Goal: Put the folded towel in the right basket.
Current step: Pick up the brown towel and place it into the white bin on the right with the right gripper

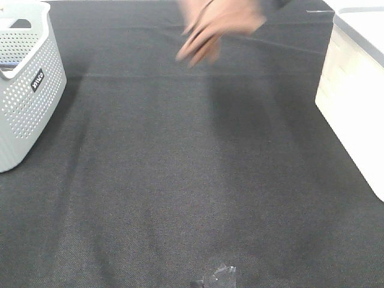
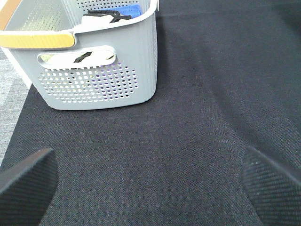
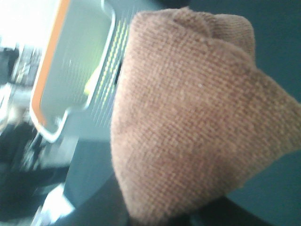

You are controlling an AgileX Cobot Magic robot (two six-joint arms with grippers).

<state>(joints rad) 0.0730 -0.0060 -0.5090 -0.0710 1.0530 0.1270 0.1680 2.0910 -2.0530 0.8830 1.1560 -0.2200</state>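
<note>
The folded brown towel point(image 1: 216, 27) hangs blurred in the air over the far middle of the black table. It fills the right wrist view point(image 3: 188, 117) and hides the fingers there. My right gripper point(image 1: 246, 15) holds it from above. The right basket point(image 1: 354, 90), white, stands at the table's right edge, apart from the towel. A basket with an orange rim point(image 3: 70, 75) shows behind the towel in the right wrist view. My left gripper point(image 2: 150, 188) is open and empty, its fingertips point(image 2: 28, 183) low over the cloth.
The left grey perforated basket point(image 1: 24, 90) stands at the far left and holds some cloths in the left wrist view point(image 2: 94, 80). The black cloth point(image 1: 180, 180) covers the table. A small dark shiny part point(image 1: 216, 279) pokes in at the near edge.
</note>
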